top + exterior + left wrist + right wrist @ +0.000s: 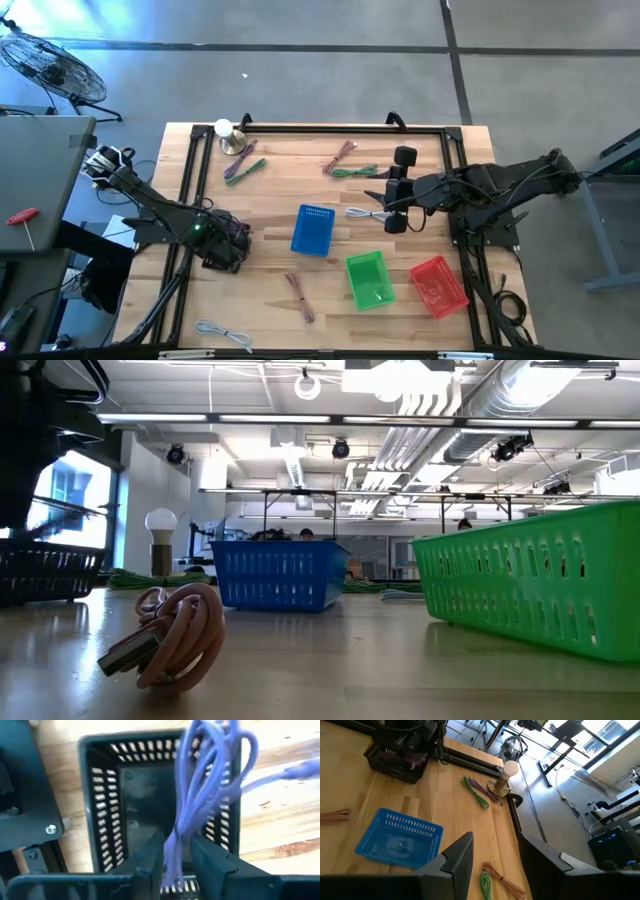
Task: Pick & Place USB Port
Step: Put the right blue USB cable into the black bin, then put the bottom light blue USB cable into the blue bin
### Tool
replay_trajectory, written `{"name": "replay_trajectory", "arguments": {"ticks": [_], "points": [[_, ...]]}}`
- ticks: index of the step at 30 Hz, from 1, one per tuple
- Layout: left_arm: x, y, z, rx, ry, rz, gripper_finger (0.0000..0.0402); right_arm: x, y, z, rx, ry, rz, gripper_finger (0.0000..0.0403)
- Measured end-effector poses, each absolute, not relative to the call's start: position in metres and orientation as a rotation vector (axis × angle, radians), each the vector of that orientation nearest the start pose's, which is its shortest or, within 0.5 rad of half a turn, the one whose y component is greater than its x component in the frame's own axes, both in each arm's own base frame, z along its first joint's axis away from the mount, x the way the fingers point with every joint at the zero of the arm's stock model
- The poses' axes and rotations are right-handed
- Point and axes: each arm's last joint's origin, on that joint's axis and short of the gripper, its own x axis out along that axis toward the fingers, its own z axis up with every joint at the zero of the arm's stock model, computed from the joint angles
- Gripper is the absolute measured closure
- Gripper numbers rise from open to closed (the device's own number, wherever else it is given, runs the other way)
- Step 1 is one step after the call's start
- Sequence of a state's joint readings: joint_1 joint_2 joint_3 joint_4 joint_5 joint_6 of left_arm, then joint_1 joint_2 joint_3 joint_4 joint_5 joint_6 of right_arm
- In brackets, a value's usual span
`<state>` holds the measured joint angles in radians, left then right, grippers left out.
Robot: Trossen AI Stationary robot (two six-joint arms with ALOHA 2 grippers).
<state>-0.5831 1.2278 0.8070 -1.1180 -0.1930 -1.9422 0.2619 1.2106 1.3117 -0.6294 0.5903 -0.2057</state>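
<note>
- The left gripper [175, 862] pinches a purple cable [205, 785]. The cable hangs in a looped bundle from the fingers, right over the open black basket [107, 815].
- That basket [226, 246] sits near the left edge of the table [270, 300]. The left arm reaches over it, so I think letting go is the next move.
- The blue basket [313, 229] is near the middle of the table.
- A white cable [368, 213] lies just beside the right gripper [392, 190].
- The right gripper hovers near the middle, right of the blue basket. Its fingers [457, 857] are partly open and hold nothing.
</note>
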Motion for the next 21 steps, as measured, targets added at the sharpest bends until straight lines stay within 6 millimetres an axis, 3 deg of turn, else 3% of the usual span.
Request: {"name": "replay_trajectory", "arguments": {"ticks": [8, 13, 17, 21], "points": [[0.154, -0.095, 0.211, -0.981, 1.112, 1.044, 0.0292, 0.24, 0.048, 0.389, -0.419, 0.517, -0.271, 0.0253], [0.153, -0.094, 0.215, -0.864, 1.175, 0.899, 0.0292, 0.24, 0.048, 0.389, -0.421, 0.518, -0.271, 0.0252], [0.157, -0.097, 0.235, -0.758, 1.186, 0.712, 0.0292, 0.24, 0.048, 0.389, -0.42, 0.518, -0.271, 0.0255], [0.174, -0.106, 0.271, -0.578, 1.091, 0.408, 0.0291, 0.24, 0.048, 0.389, -0.419, 0.515, -0.271, 0.0255]]}}
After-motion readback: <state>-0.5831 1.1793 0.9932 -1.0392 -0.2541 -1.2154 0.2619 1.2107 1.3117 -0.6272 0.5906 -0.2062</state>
